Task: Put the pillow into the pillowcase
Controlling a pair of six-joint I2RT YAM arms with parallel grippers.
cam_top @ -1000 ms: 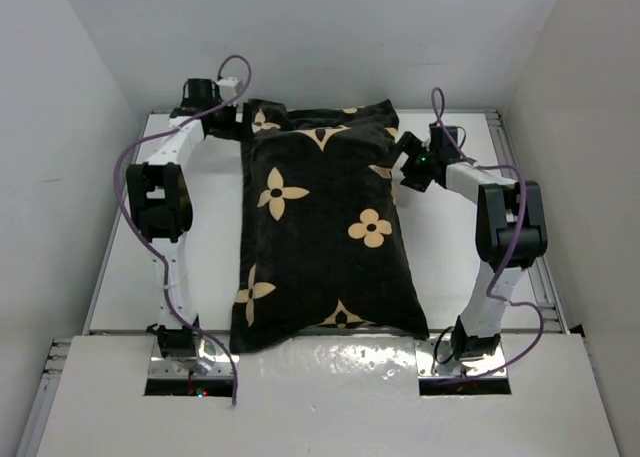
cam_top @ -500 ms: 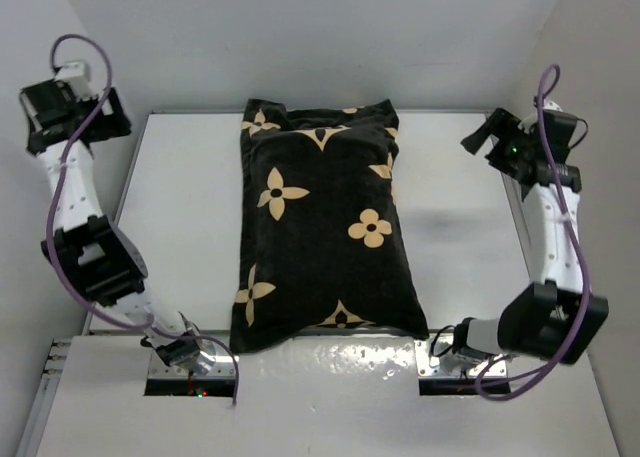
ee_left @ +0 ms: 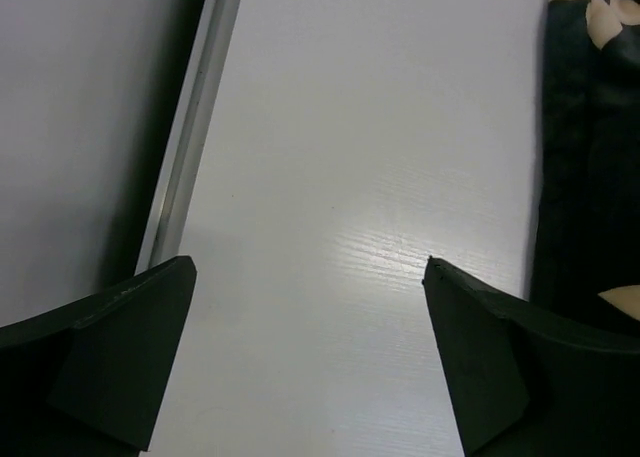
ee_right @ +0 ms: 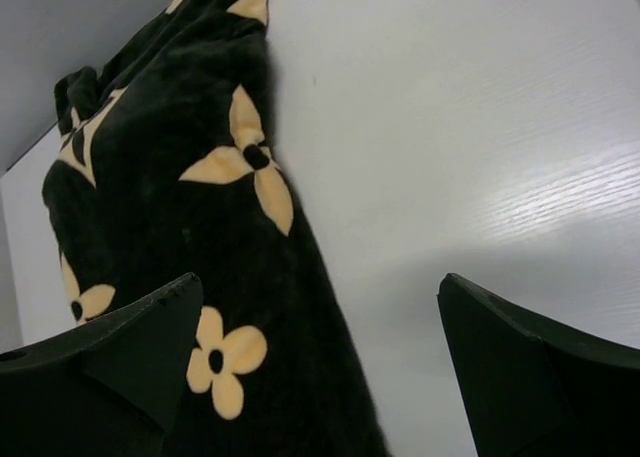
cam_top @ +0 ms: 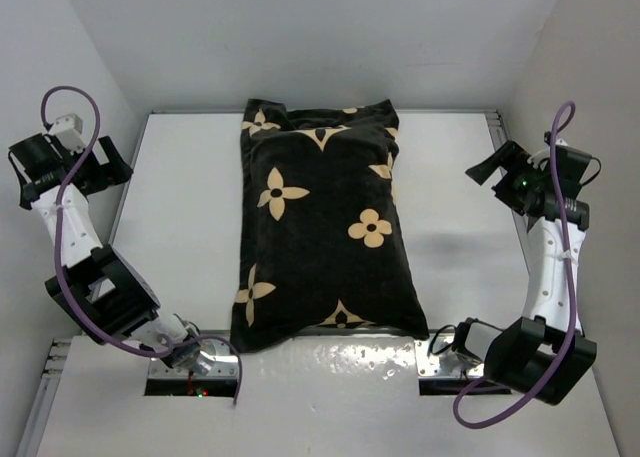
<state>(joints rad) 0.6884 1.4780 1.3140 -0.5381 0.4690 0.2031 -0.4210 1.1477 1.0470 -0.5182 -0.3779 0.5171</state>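
Fingers (ee_left: 110,347) of the left gripper (ee_left: 309,267) stand wide apart with nothing between them; through the gap the left wrist view shows only bare white table (ee_left: 340,177), with the metal rail (ee_left: 190,147) of the table's left edge on one side and the dark edge of the pillowcase (ee_left: 585,157) on the other. From above, the left gripper (cam_top: 108,165) hangs raised by the left wall, just outside the table's left edge and well apart from the case. The right gripper (ee_right: 320,277) is spread just as wide and also holds nothing; its wrist view looks down over the patterned fabric (ee_right: 170,197) and the bare table to its right. In the top view the right gripper (cam_top: 490,165) hovers over the right edge of the table, in the far half, pointing left toward the case but well clear of it. The pillowcase (cam_top: 320,227) lies in the middle of the table (cam_top: 190,207), its long side running from near to far, its near end at the near edge between the two arm bases. It looks plump and rounded, black with beige flowers; the pillow itself is hidden in every view.
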